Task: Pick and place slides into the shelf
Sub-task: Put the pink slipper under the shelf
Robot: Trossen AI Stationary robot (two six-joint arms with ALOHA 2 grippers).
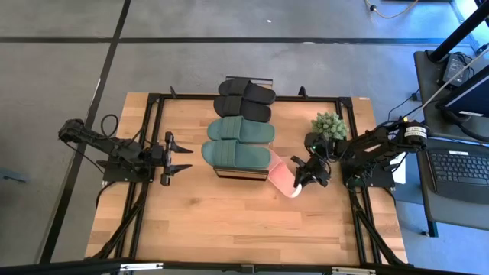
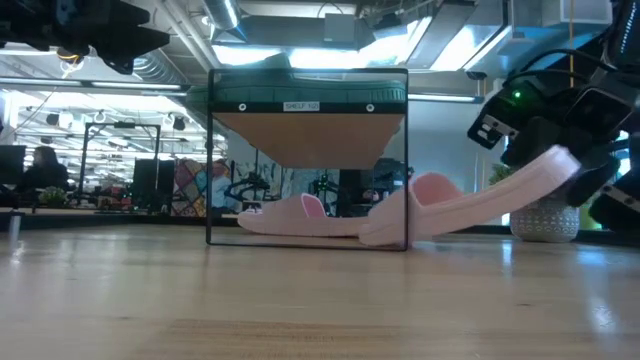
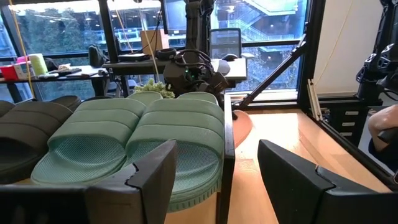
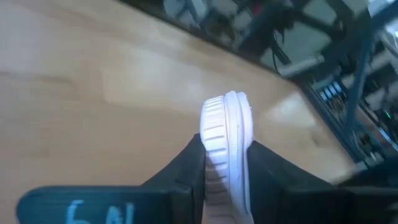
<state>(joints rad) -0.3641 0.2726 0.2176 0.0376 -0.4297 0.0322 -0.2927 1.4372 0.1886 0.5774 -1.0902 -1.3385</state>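
Pink slide (image 1: pixel 283 177) pinched at heel by right gripper (image 1: pixel 306 174), being fed into shelf (image 1: pixel 243 173) bottom tier; further push, then release needed. Left gripper (image 1: pixel 181 158) parked part open, empty.

Two black slides (image 1: pixel 244 99), two green slides (image 1: pixel 238 141), two pink slides (image 2: pixel 440 205), one shelf (image 2: pixel 308 243), one potted plant (image 1: pixel 329 124)

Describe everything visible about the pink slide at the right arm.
The pink slide is pale pink rubber with one wide strap and a ribbed sole edge. The right tool pinches its heel end edgewise between both fingers. It tilts, heel raised, toe end down on the table at the shelf's lower tier, beside the other pink slide lying flat there.
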